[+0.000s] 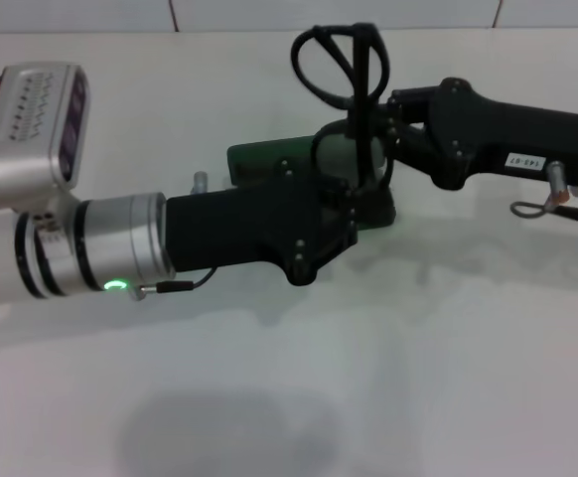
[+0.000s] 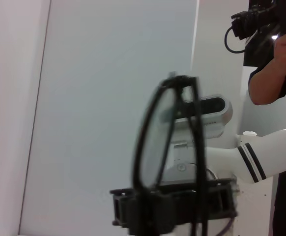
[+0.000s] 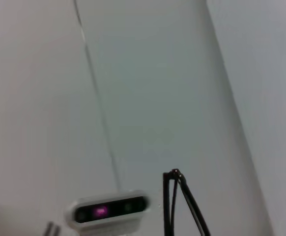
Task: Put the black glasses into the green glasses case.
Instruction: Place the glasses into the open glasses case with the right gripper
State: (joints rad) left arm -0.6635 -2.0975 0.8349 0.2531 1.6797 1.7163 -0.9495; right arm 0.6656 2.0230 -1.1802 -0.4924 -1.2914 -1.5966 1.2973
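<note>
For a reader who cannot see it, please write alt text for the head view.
The black glasses stand upright above the green glasses case, where the left gripper and right gripper meet over it. The left arm reaches in from the left, the right arm from the right, across a white table.

The left arm's matte black angular wrist housing (image 1: pixel 259 224) carried small light grey screws and followed a ribbed silver cylindrical joint (image 1: pixel 100 253) with black bands and a lit green ring. A silver box-shaped camera module (image 1: pixel 33 134) with a dark glossy face sat beside it, and a thin black cable ran along the joint. The right arm's black faceted forearm shell (image 1: pixel 488 129) bore a small white label with dark digits and a looped grey cable.
</note>
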